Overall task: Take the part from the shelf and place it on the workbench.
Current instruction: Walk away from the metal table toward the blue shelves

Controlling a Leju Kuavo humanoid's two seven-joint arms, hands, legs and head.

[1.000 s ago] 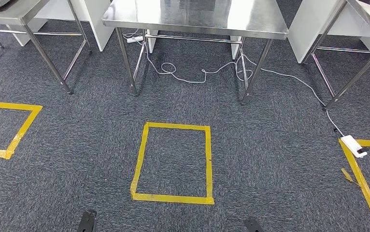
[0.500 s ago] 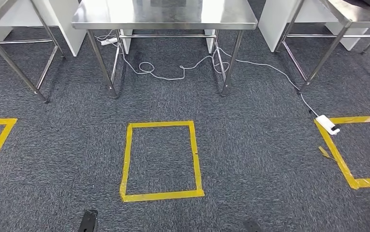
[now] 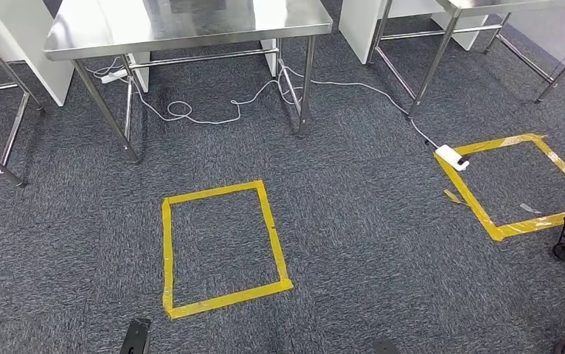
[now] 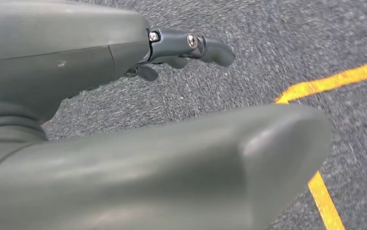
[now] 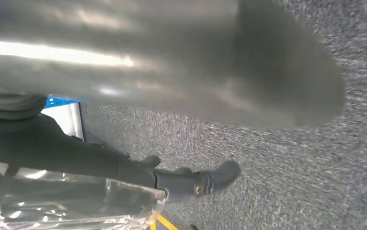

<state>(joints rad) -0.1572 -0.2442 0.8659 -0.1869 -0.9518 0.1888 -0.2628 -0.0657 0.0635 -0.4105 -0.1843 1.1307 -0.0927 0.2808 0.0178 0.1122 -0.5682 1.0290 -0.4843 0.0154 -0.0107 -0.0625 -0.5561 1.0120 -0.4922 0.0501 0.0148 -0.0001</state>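
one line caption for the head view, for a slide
Steel workbench stands beyond a yellow tape rectangle on grey carpet, with a white cable looped beneath it.

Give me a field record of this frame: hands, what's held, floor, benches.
left hand: hangs over the carpet, fingers apart, holds nothing
right hand: open, holds nothing
workbench: steel top, straight ahead
floor: grey carpet
floor marks: yellow tape square in front of the bench, another to the right
cable: white, looped under the bench, runs to a white power strip
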